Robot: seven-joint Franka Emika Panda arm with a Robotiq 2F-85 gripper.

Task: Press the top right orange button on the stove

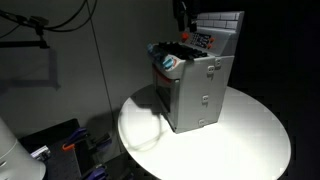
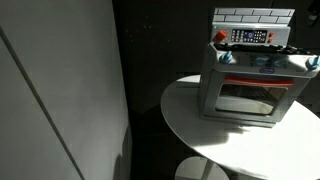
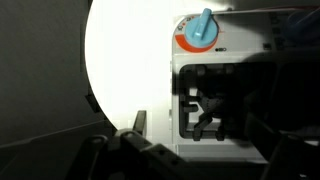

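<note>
The stove is a small grey box with a handled front door, standing on a round white table. Its tile-pattern back panel carries a dark strip with orange-red buttons; the one at the left end shows plainly, the right end's are small but visible. My gripper hangs dark above the stove's back corner, not touching it; its jaws are unreadable. In the wrist view I look down on the stove top, a blue knob and a dark burner grate.
The stove stands at the far side of the table, with bare white tabletop in front and beside it. A grey wall panel fills one side. Cables hang above the table's height, and dark equipment lies low to one side.
</note>
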